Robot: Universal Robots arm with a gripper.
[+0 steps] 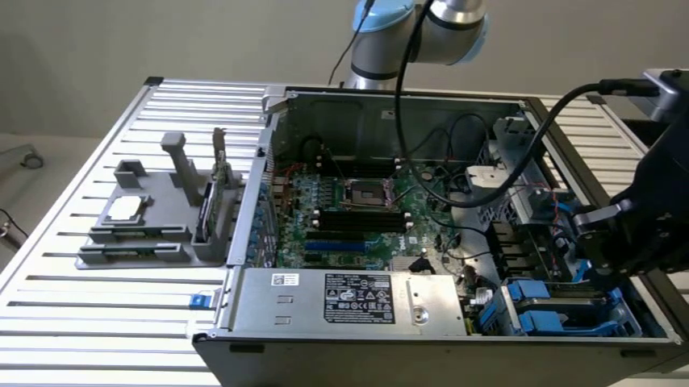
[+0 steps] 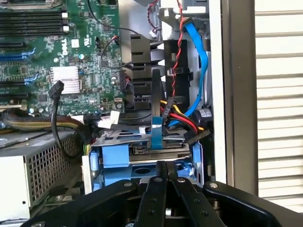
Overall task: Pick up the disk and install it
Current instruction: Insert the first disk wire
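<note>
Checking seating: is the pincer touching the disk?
Cannot tell. In the wrist view the pincer overlaps the blue-framed disk; neither contact nor gap shows.

Motherboard [image 2: 90,75]: white "DELL" brand lettering [image 2: 63,46] printed on the green board, turned on its side, just beside the black memory slots.
Power supply box [image 1: 441,302]: large black label [image 1: 359,297] with rows of white print and small marks, too fine to read.
White sticker [image 1: 283,279]: on the same box, near the black label; dark marks on it, not legible.
</note>
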